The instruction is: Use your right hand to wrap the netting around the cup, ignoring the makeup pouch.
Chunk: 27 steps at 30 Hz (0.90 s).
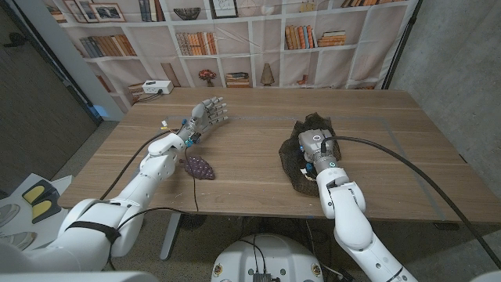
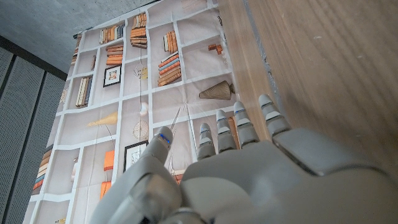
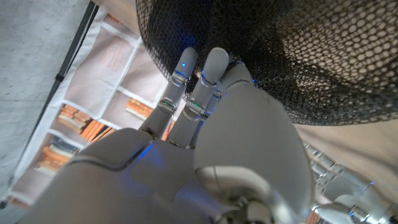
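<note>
Reaching with my right hand [image 1: 311,145] into the netting [image 1: 301,160] bunched directly under it on the bench [image 1: 250,125]; grip cannot be told. Left hand [image 1: 210,114] open, far left.

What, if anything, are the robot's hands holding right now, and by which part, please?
The right hand is on the black netting, fingers reaching into the mesh; a firm grip cannot be told. The left hand holds nothing, fingers apart.

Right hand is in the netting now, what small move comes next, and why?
Probably draw the black netting further over with the right hand. Its fingers already press into the mesh, which lies bunched around the hand; the cup itself isn't visible.
</note>
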{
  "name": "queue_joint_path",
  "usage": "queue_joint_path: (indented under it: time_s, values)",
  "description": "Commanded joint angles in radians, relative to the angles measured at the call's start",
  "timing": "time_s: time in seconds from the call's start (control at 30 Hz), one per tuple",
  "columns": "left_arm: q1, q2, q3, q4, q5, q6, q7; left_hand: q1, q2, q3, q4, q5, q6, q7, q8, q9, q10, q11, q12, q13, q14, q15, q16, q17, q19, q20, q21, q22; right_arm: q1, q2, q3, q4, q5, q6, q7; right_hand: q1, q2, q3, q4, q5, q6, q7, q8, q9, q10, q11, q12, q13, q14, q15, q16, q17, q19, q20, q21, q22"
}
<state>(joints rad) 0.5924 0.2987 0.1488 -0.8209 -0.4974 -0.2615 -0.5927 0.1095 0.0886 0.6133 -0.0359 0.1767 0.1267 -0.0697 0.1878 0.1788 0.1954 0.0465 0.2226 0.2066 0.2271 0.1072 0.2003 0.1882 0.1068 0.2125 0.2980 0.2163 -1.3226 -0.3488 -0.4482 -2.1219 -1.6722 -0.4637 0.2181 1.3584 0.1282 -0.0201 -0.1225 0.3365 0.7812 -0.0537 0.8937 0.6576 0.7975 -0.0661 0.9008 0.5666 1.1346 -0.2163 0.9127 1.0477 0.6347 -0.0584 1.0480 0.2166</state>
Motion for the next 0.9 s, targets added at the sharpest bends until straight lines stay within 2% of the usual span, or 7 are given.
queue_joint_path:
  time_s: [0.03, 0.17, 0.43, 0.77, 0.9]
  values:
    - [-0.03, -0.01, -0.001, 0.048, 0.009, -0.018, -0.015, -0.007, 0.003, 0.007, -0.001, -0.005, 0.005, -0.001, 0.002, 0.003, 0.007, 0.002, -0.001, 0.003, 0.0, 0.0, -0.002, 0.004, 0.001, 0.003, 0.0, 0.001, 0.008, -0.022, 0.003, 0.004, 0.063, -0.115, -0.256, 0.006, 0.002, -0.002, 0.007, -0.001, 0.005, -0.007, -0.006, -0.003, 0.066, -0.047, -0.002, 0.006, 0.014, -0.006, -0.005, 0.015, -0.016, -0.113, 0.011, -0.001]
    - [-0.031, -0.009, -0.002, 0.048, 0.011, -0.018, -0.014, -0.007, 0.003, 0.007, -0.001, -0.005, 0.005, -0.001, 0.002, 0.003, 0.006, 0.0, -0.002, 0.003, 0.0, 0.0, -0.002, 0.004, 0.001, 0.003, 0.0, 0.001, 0.018, -0.018, -0.002, 0.016, 0.074, -0.138, -0.297, 0.005, 0.003, -0.003, 0.01, -0.003, 0.004, -0.01, -0.006, -0.004, 0.061, -0.049, -0.001, 0.015, 0.012, -0.006, -0.012, 0.024, -0.025, -0.113, 0.017, -0.003]
    - [-0.022, -0.006, -0.006, 0.028, 0.011, -0.015, -0.006, -0.007, 0.003, 0.008, -0.001, -0.005, 0.005, -0.002, 0.002, 0.003, 0.007, 0.001, -0.002, 0.003, 0.001, 0.0, -0.002, 0.004, 0.001, 0.003, 0.0, 0.001, 0.065, -0.044, -0.01, 0.038, 0.111, -0.132, -0.315, 0.006, 0.004, -0.005, 0.013, -0.004, 0.006, -0.012, -0.003, -0.005, 0.064, -0.048, -0.004, 0.017, 0.007, -0.007, -0.035, 0.027, -0.034, -0.113, 0.029, -0.008]
    - [0.021, 0.008, -0.019, -0.031, -0.001, -0.001, 0.017, -0.007, 0.004, 0.008, -0.001, -0.005, 0.006, -0.002, 0.002, 0.003, 0.008, 0.003, -0.001, 0.003, 0.002, 0.0, -0.002, 0.004, 0.001, 0.003, 0.0, 0.002, 0.157, -0.075, -0.028, 0.086, 0.171, -0.105, -0.314, 0.01, 0.004, -0.008, 0.015, -0.007, 0.005, -0.013, -0.009, -0.021, 0.061, -0.048, -0.009, 0.021, 0.01, -0.008, -0.059, 0.033, -0.044, -0.116, 0.043, -0.014]
    - [0.039, 0.013, -0.024, -0.054, -0.007, 0.006, 0.026, -0.007, 0.004, 0.009, -0.002, -0.005, 0.006, -0.002, 0.002, 0.003, 0.008, 0.002, -0.001, 0.003, 0.002, 0.0, -0.002, 0.004, 0.002, 0.003, 0.0, 0.002, 0.202, -0.071, -0.036, 0.126, 0.199, -0.11, -0.33, 0.012, 0.004, -0.009, 0.016, -0.008, 0.007, -0.012, -0.011, -0.028, 0.062, -0.048, -0.012, 0.02, 0.008, -0.008, -0.077, 0.027, -0.048, -0.119, 0.05, -0.016]
